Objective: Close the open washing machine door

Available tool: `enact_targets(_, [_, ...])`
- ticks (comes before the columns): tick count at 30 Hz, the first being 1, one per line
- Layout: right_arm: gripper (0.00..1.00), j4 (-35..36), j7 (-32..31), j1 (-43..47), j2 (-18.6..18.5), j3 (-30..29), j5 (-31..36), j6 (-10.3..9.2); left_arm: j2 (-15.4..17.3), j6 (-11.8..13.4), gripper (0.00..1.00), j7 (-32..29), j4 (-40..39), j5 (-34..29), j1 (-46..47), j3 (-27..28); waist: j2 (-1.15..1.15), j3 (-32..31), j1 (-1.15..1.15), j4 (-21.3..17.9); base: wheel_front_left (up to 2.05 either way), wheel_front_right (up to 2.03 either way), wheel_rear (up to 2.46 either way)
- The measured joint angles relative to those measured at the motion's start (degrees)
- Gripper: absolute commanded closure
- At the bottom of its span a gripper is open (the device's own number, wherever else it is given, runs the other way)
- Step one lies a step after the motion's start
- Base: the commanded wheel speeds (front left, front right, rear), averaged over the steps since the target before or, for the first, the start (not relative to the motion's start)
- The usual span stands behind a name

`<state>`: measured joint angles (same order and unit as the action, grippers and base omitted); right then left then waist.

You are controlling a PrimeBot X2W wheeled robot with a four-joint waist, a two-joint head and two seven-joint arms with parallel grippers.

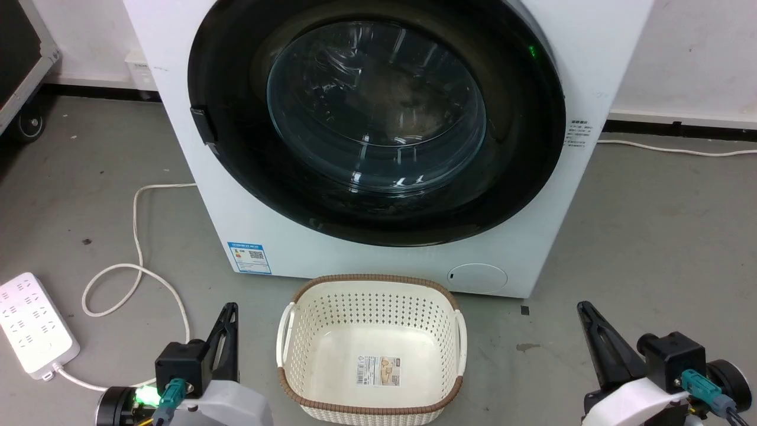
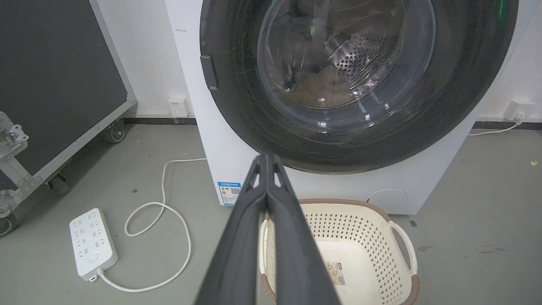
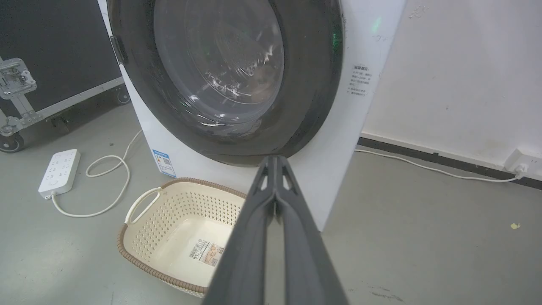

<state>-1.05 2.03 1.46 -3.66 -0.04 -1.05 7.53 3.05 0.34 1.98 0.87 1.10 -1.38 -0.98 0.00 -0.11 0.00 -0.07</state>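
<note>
The washing machine door (image 1: 378, 118) lies flat against the white machine front, its wide black rim around a clear glass bowl. A small dark latch tab (image 1: 201, 124) sits at its left rim. The door (image 2: 355, 72) also faces the left wrist view, and the door (image 3: 224, 72) fills the upper left of the right wrist view. My left gripper (image 1: 229, 307) rests low at the lower left, shut and empty, its tips (image 2: 266, 157) together. At the lower right my right gripper (image 1: 584, 306) is shut as well, fingertips (image 3: 275, 159) touching. Both stand apart from the door.
A cream perforated laundry basket (image 1: 295, 331) with a brown rim sits on the grey floor right before the machine. A white power strip (image 1: 32, 322) and looped cable (image 1: 139, 236) lie at the left. A black wheeled flight case (image 2: 55, 84) stands further left.
</note>
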Motion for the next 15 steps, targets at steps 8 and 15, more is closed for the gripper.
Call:
enact_targets(8, [1.00,0.32,-0.94,-0.59,0.20,0.01,0.20,0.00,-0.04,-0.01,1.00,-0.99,-0.23,-0.46,0.26,0.33,0.00,0.06,0.00,0.03,0.00,0.00,0.00])
enact_targets(15, [1.00,0.62,-1.77,-0.64,0.40,0.03,0.60,0.00,-0.10,-0.02,1.00,-1.80,-0.48,-0.70,0.45,0.70,0.00,0.11,0.00,0.06,0.00,0.00,0.00])
